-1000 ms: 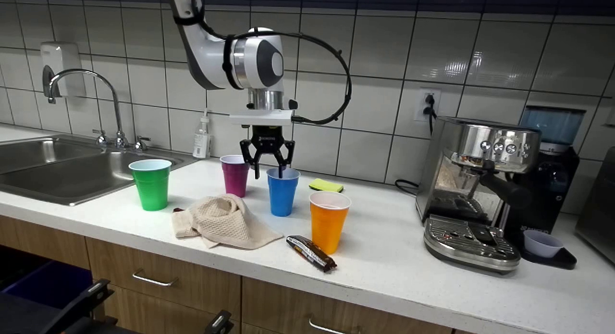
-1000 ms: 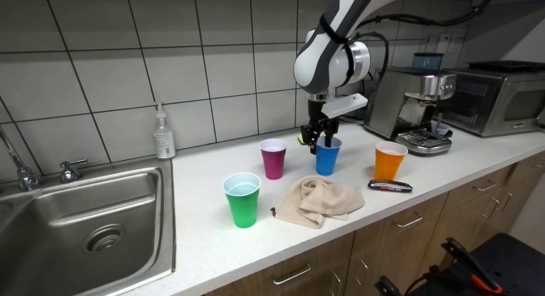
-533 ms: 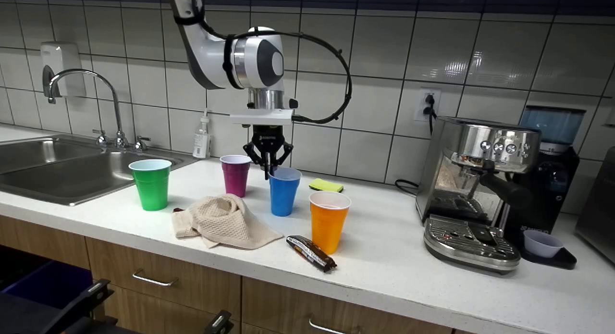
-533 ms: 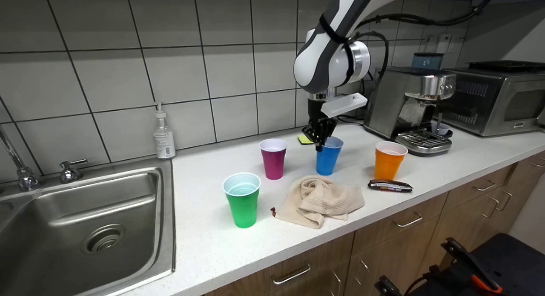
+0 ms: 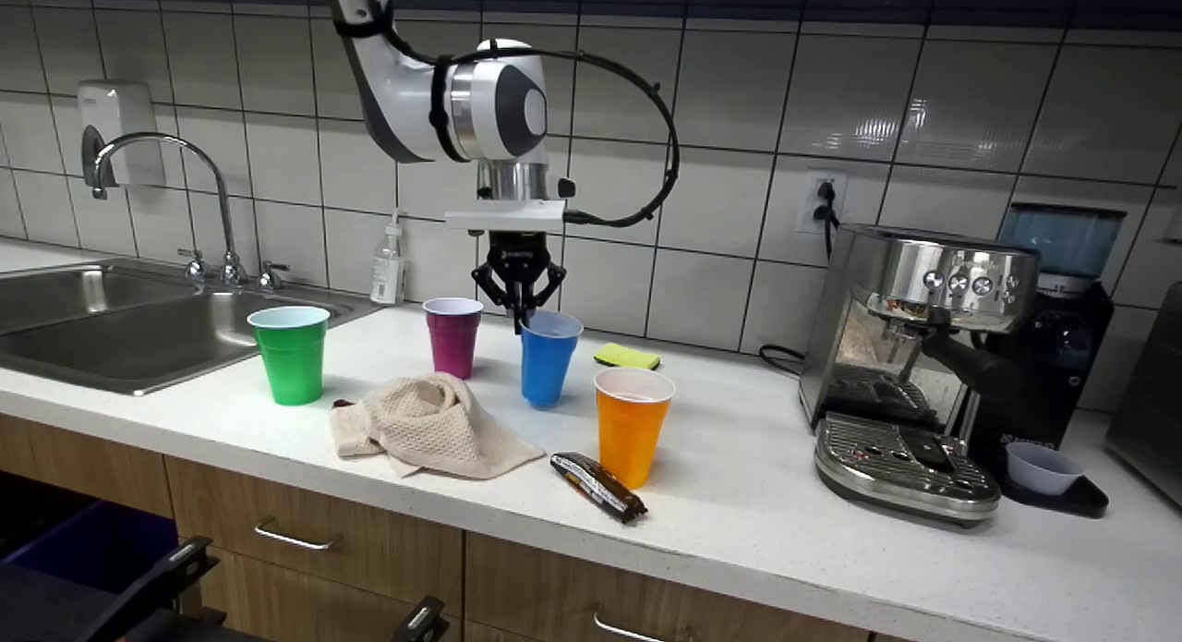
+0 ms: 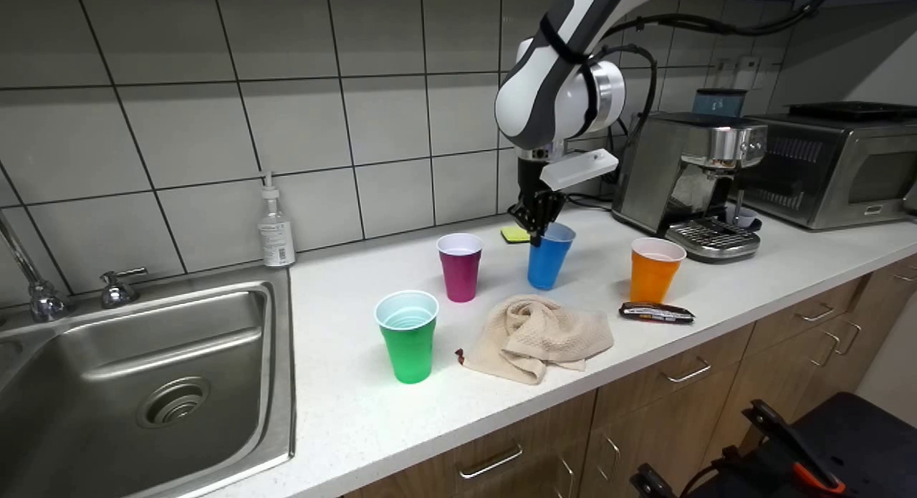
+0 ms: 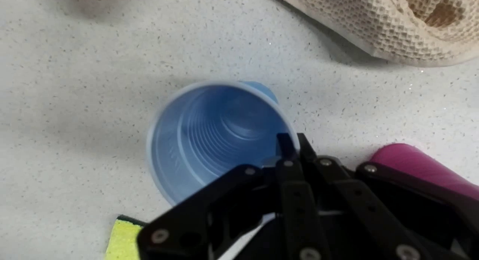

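Your gripper (image 7: 294, 138) pinches the rim of the blue plastic cup (image 7: 224, 140), one finger inside; the cup leans between the back and front edges of the counter (image 5: 757, 494); you seem to be starting the lift; the next move calls for a firm, straight rise, clear of the purple plastic cup (image 6: 461, 272).

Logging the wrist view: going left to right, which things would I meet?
Yellow sponge → blue cup → magenta cup. The tool and beige cloth spread across some of these positions, so they are left out.
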